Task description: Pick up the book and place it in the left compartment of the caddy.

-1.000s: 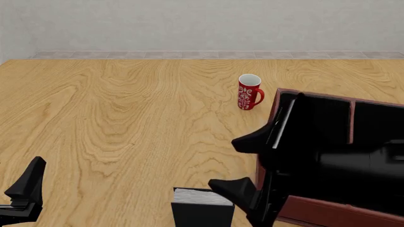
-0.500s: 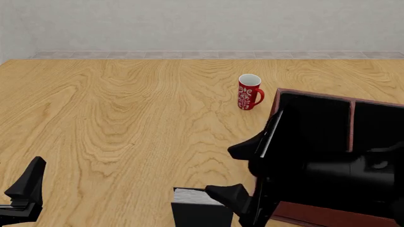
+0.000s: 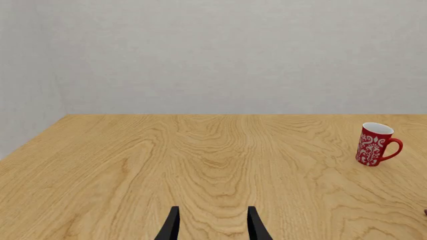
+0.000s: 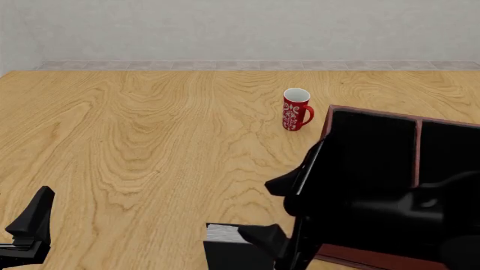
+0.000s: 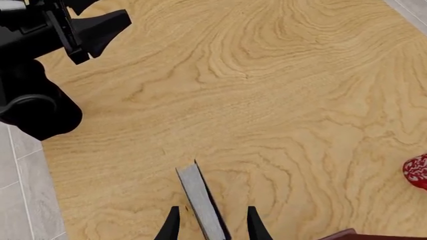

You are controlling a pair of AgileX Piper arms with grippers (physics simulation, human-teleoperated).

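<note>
On wood-grain table (image 4: 150, 146), grey wall behind: right gripper (image 5: 208, 225) spread astride book (image 5: 199, 197); left gripper (image 3: 212, 227) spread.

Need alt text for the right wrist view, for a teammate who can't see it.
The open right gripper points down with its jaws on either side of the upright book on the wooden table. The left gripper, the red mug and a caddy corner show at the edges.

A bare simulated test room: a wood-grain table (image 4: 150, 146) against plain grey walls (image 4: 240, 28).
</note>
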